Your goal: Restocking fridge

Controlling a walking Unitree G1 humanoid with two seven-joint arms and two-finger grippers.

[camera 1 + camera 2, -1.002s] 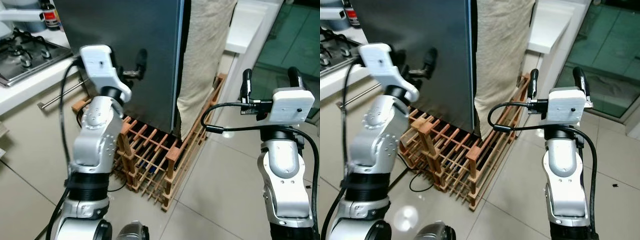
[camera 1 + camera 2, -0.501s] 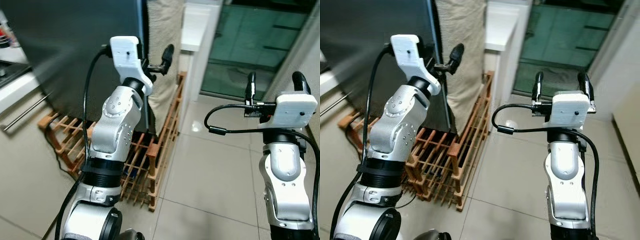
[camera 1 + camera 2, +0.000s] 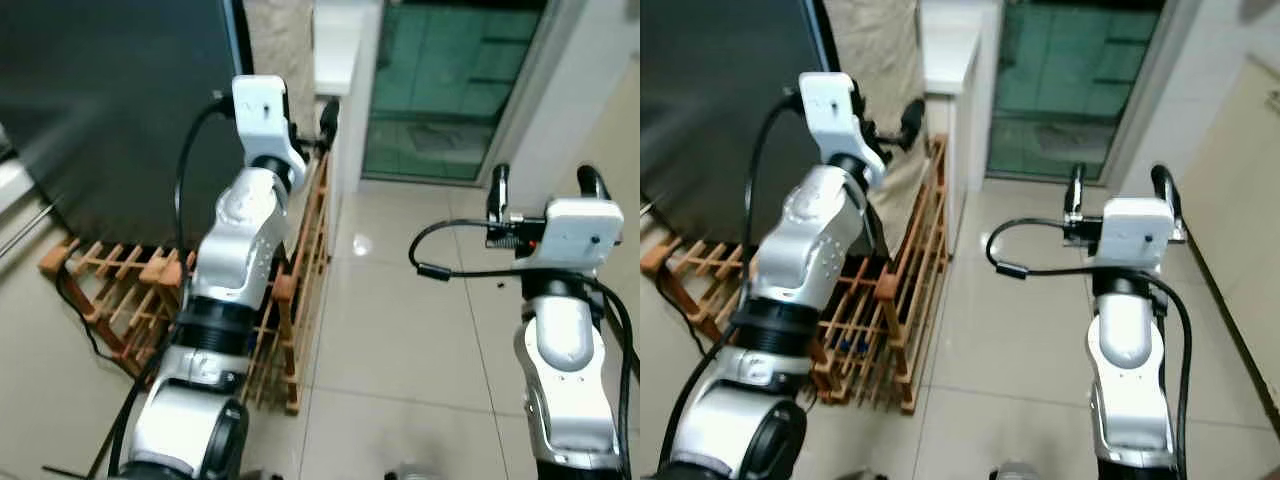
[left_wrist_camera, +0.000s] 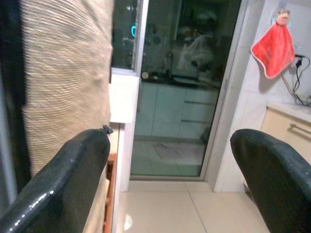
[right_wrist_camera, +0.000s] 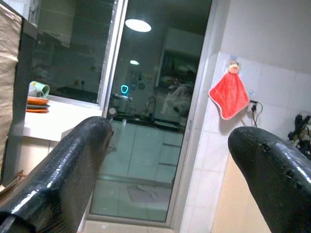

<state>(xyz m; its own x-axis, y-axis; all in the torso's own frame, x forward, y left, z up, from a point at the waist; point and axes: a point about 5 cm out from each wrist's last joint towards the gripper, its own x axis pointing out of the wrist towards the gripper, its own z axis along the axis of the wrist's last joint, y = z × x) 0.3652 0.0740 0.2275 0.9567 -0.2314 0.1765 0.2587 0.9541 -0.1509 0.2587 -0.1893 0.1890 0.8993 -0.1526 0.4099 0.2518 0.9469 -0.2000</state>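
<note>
The dark grey fridge (image 3: 110, 100) stands at the left, showing a flat closed face. My left arm is raised in front of its right edge. The left gripper (image 4: 170, 136) is open and empty, pointing past a beige woven cloth (image 4: 63, 73) toward a glass sliding door (image 3: 440, 90). My right gripper (image 3: 543, 176) is held up at the right over bare floor tiles, also open with nothing between its fingers (image 5: 73, 165). No item for stocking is in view.
A low wooden bottle rack (image 3: 130, 290) lies on the floor against the fridge, a black cable beside it. A white ledge (image 3: 335, 40) juts out next to the glass door. A red cloth (image 5: 228, 97) hangs on the tiled wall at right. Pale floor tiles (image 3: 400, 340) stretch ahead.
The whole view has swung to the right: the fridge and rack slid leftward and the glass door now sits ahead. Both arms keep their raised pose, grippers still open.
</note>
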